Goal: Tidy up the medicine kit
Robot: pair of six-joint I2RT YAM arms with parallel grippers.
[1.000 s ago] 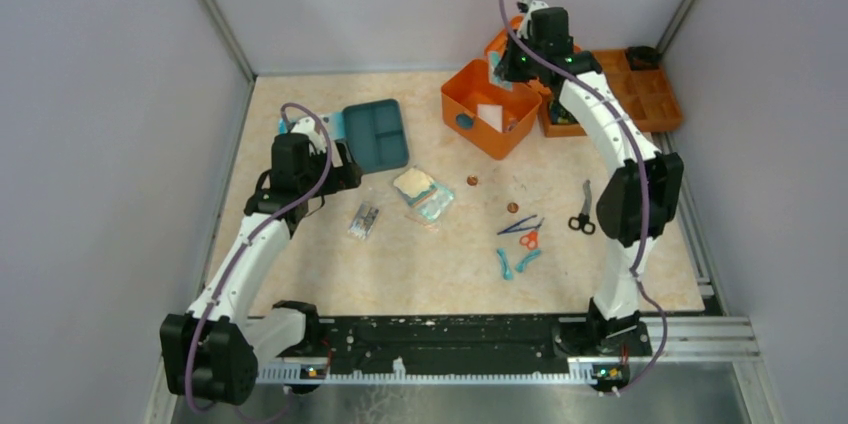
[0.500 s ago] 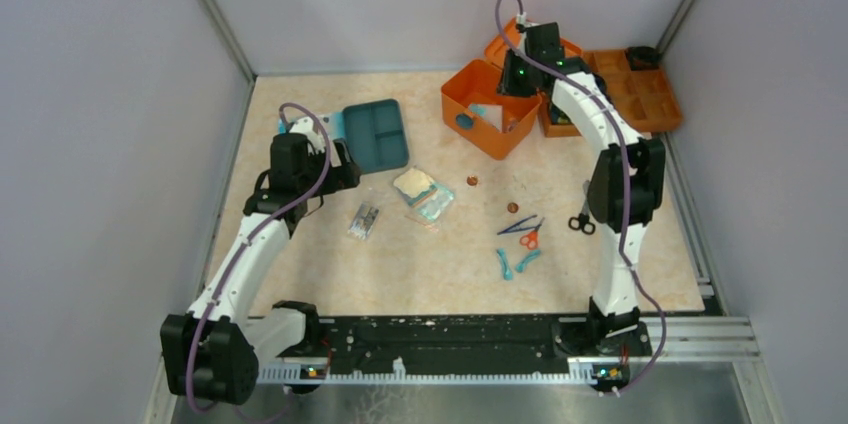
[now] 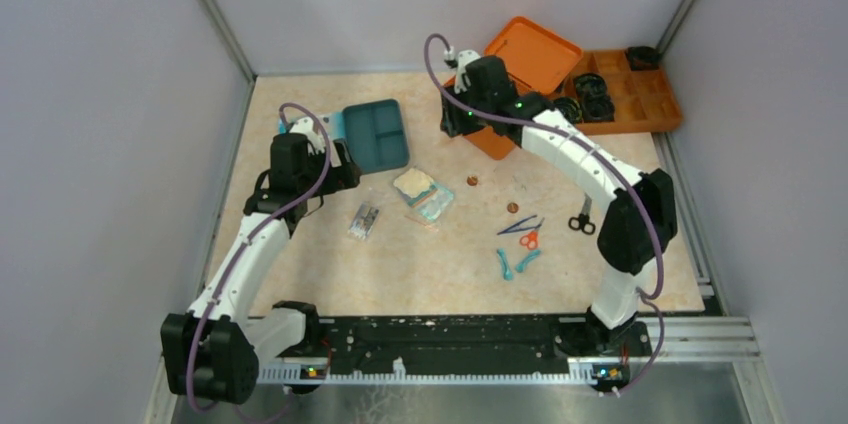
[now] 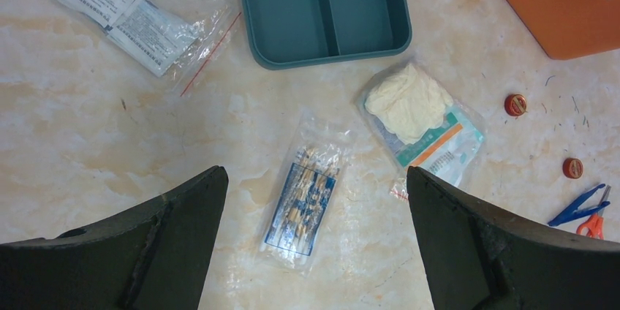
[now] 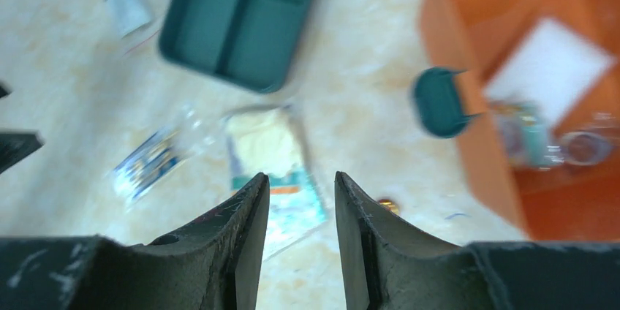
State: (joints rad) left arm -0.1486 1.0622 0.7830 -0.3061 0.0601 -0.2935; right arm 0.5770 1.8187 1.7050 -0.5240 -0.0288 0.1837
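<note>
The medicine kit (image 3: 533, 52) sits lid-up at the upper centre-right of the top view. The right claw (image 5: 300, 178) hangs at its left edge, jaws slightly apart and empty. The left claw (image 4: 314, 171) is spread wide, empty.

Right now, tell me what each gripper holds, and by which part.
Nothing is held: the left gripper and the right gripper are both open and empty.
</note>
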